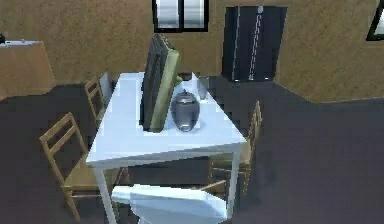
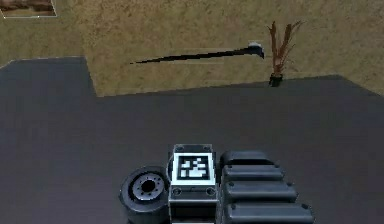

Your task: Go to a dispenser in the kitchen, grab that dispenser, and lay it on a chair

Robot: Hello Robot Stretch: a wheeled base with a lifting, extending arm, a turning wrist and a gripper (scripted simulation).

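Ahead, in the forward view, a white bench (image 1: 130, 140) stands on a dark floor, with tan walls beyond it. A dark flat panel (image 1: 158, 82) stands upright on its edge on the bench. Just beside it, toward the view's right, sits a rounded grey vessel (image 1: 186, 108) that looks glassy, with a wide belly and a narrower top. Behind the vessel is a small pale thing (image 1: 204, 86), too small to name. Nothing in the shape or colour of either one settles whether it is the dispenser, so where the dispenser is cannot be told.

Chairs ring the bench. A near wooden chair (image 1: 66, 160) is on the view's left, and a far wooden chair (image 1: 97, 95) stands behind it on the same side. A right wooden chair (image 1: 248, 140) is tucked against the other side. A pale part of the robot's arm (image 1: 170, 205) is at the near end. A tall dark cabinet (image 1: 253, 42) and a window (image 1: 182, 10) are on the back wall.

In the arm side view, the robot's dark parts sit along the bottom edge. There is a white marker square (image 2: 192, 167) with black marks and, to its right, the ribbed arm (image 2: 262, 188). To the marker's left is a round dark body that appears to be the end effector (image 2: 146, 190). Its fingers cannot be made out, so whether it grips anything or hangs free cannot be told. Past it, bare dark floor runs to a tan wall, where a brown twiggy plant (image 2: 277, 50) stands.
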